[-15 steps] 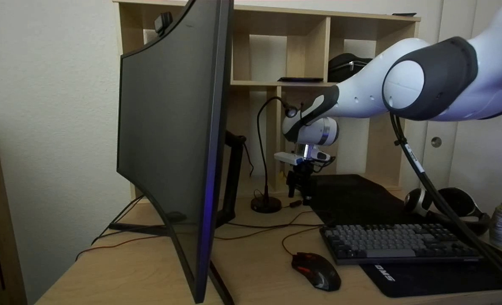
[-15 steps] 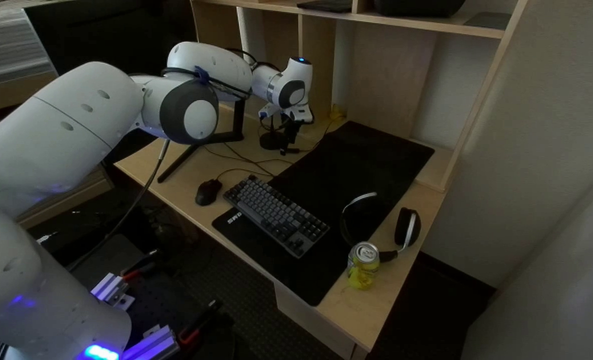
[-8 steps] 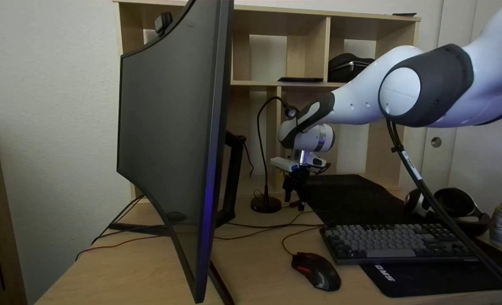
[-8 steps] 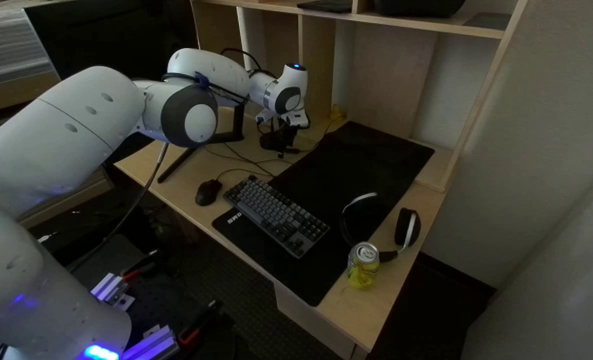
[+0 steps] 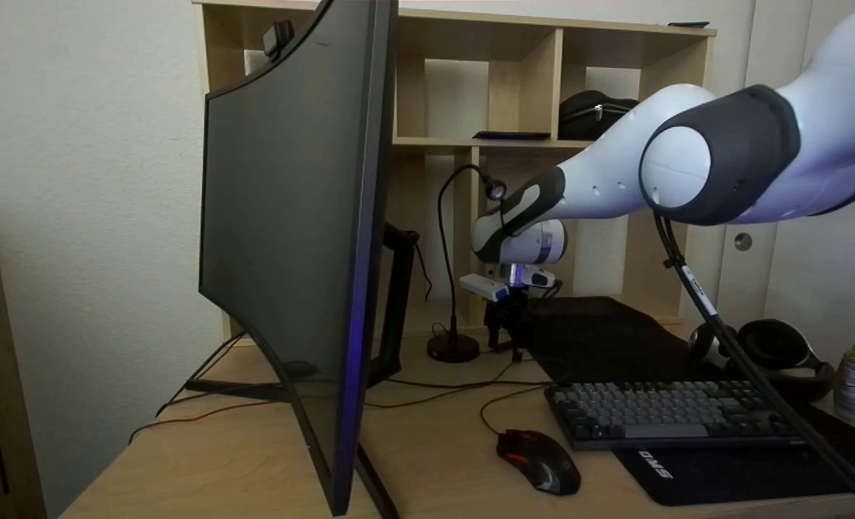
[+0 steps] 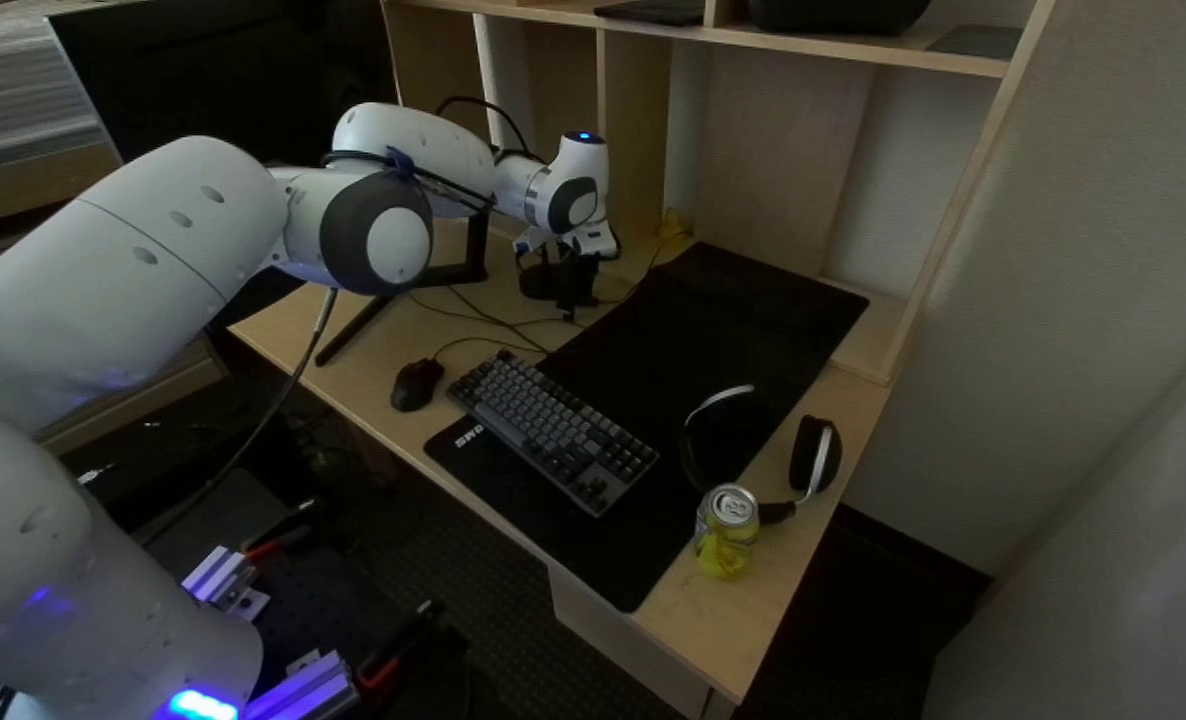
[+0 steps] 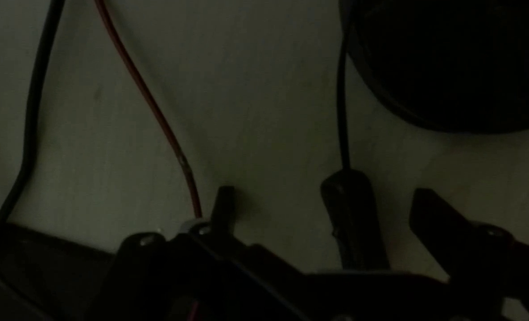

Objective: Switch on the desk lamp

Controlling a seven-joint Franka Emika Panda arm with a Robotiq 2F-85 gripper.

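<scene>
Pale wood all over: light-wood desk (image 5: pixel 218 461) under a matching cubbyhole hutch (image 5: pixel 559 79), off-white textured wall (image 5: pixel 96 180) behind. Big black curved monitor (image 5: pixel 290 202) stands on the desk; flat black desk mat (image 6: pixel 663 330) w/ a grey-and-black keyboard (image 6: pixel 553 428) jutting over its edge. Wording, quick: white letters (image 5: pixel 655 465) on the mat, S first, rest too small to be sure; white label (image 5: pixel 700 290) on a thick black cable (image 5: pixel 748 360), illegible; yellow-and-silver drinks can (image 6: pixel 727 532), print unreadable. Slim black gooseneck desk lamp (image 5: pixel 448 267) is upright on the desk, b/w monitor & mat in an exterior view; its round base (image 7: pixel 460 67) fills the top right corner of the wrist view. And the black gripper (image 7: pixel 322 194): fingers (image 7: pixel 223 211) apart, tips either side of a small black oblong block (image 7: pixel 356 218) on a thin black cord (image 7: pixel 342 98), bare desk showing b/w each tip & the block. Vs. 1 sec ago: white-and-grey robot arm (image 5: pixel 608 194) a touch lower in both exterior views, gripper down w/ it, closer to the desk; lamp, keyboard & can in the same spots.
</scene>
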